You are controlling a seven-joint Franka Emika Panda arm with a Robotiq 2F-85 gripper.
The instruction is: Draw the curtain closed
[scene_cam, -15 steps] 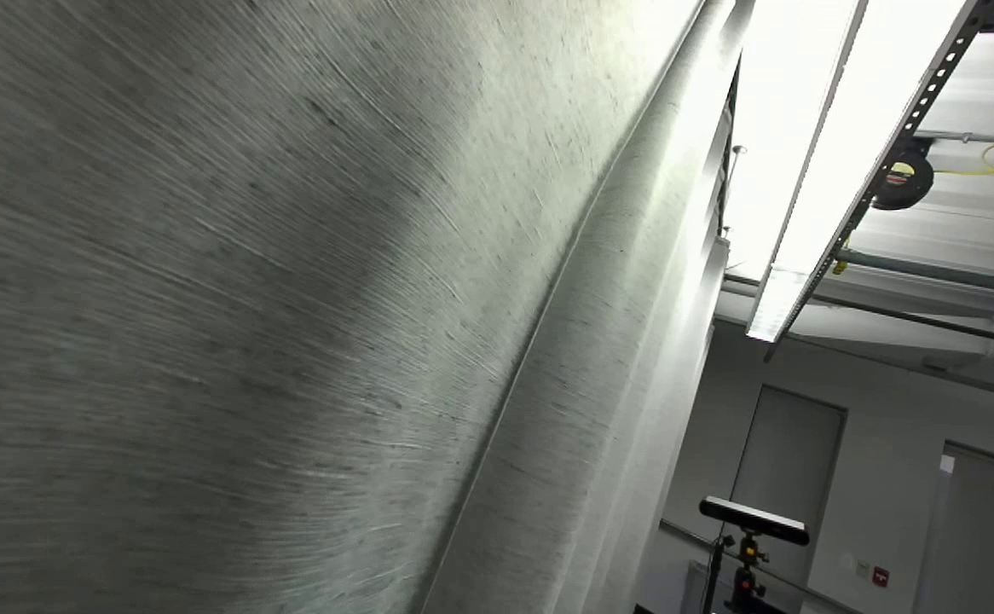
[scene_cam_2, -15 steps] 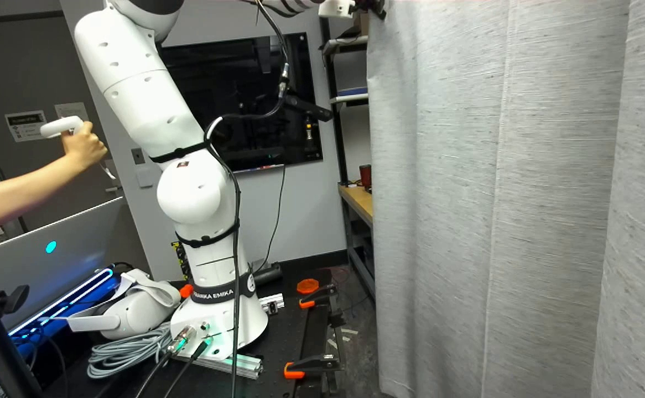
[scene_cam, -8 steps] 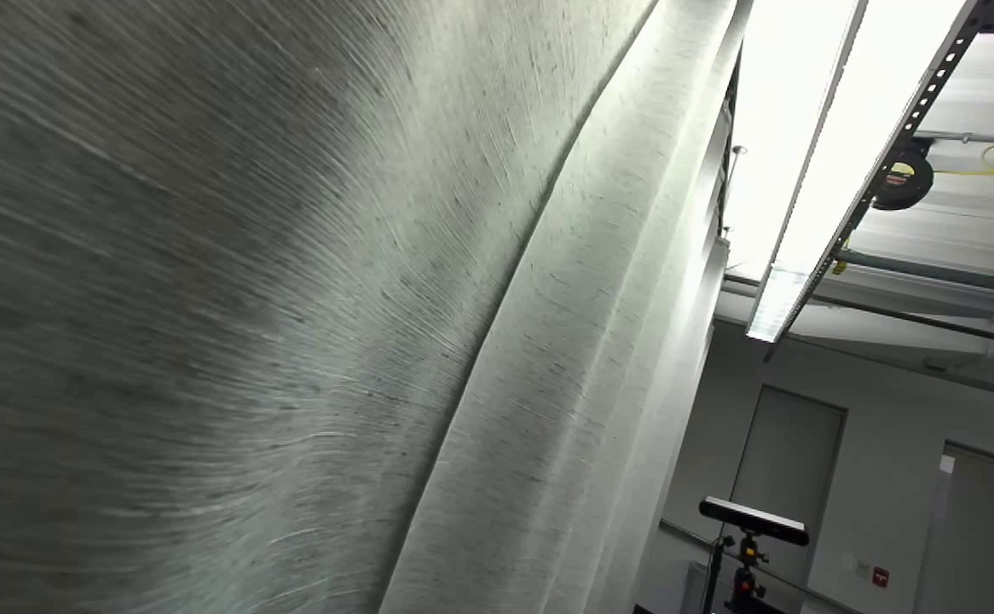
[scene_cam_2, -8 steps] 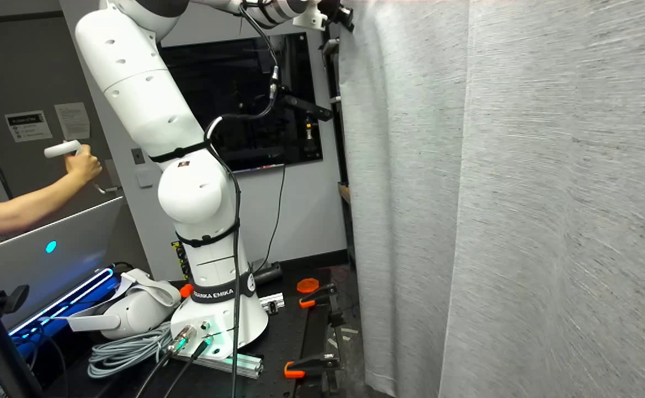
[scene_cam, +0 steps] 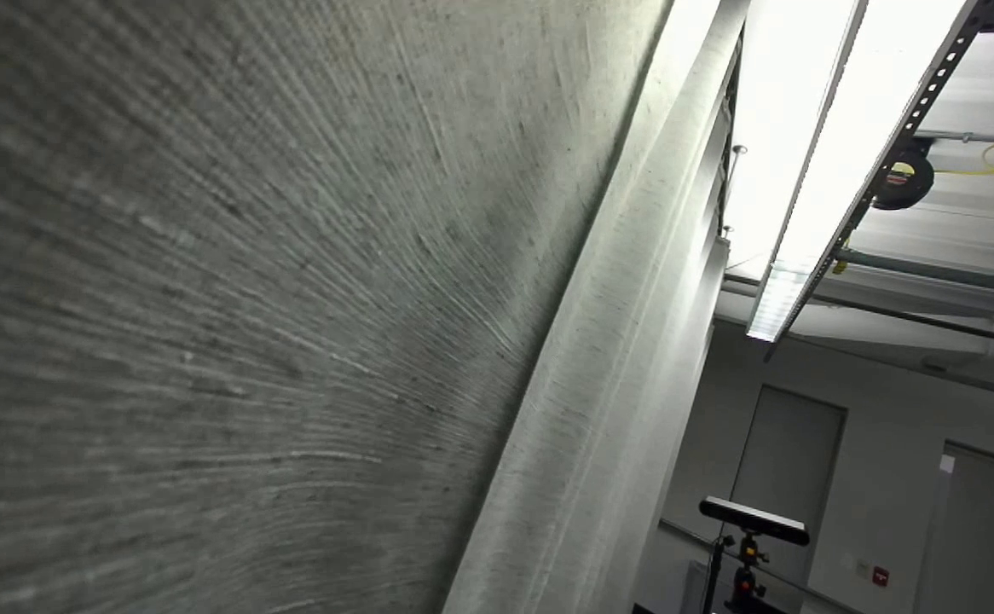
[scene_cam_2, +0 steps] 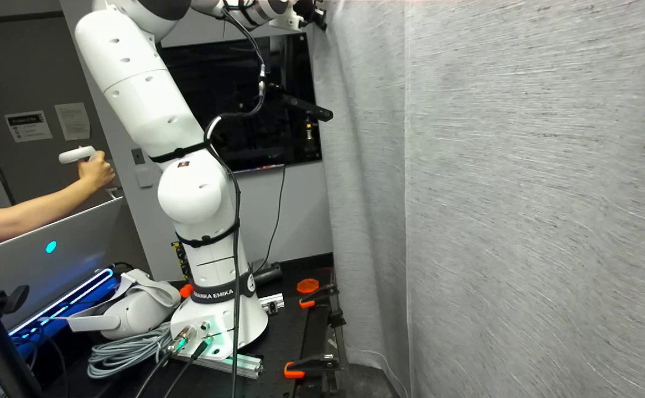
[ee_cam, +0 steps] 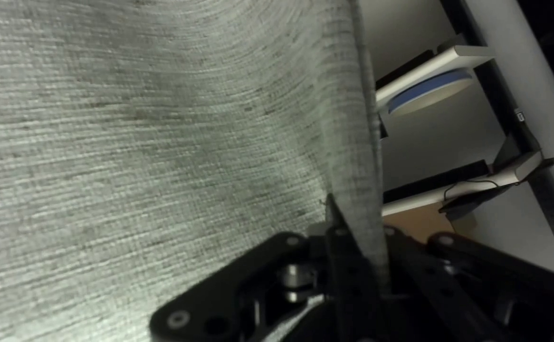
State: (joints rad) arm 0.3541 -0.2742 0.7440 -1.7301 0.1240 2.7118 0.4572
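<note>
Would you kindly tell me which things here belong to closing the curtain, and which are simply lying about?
Part of the job:
curtain
tool, clamped on its edge

Just lying about:
white headset
coiled grey cable
orange octagonal piece

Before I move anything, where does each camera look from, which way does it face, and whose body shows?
In an exterior view: close to the curtain, tilted up toward the ceiling light; no body shows.
In an exterior view: beside the curtain, facing the robot arm and a person's hand.
Wrist view: mounted behind the gripper, looking along it at the curtain edge it pinches.
Both exterior views share the curtain.
</note>
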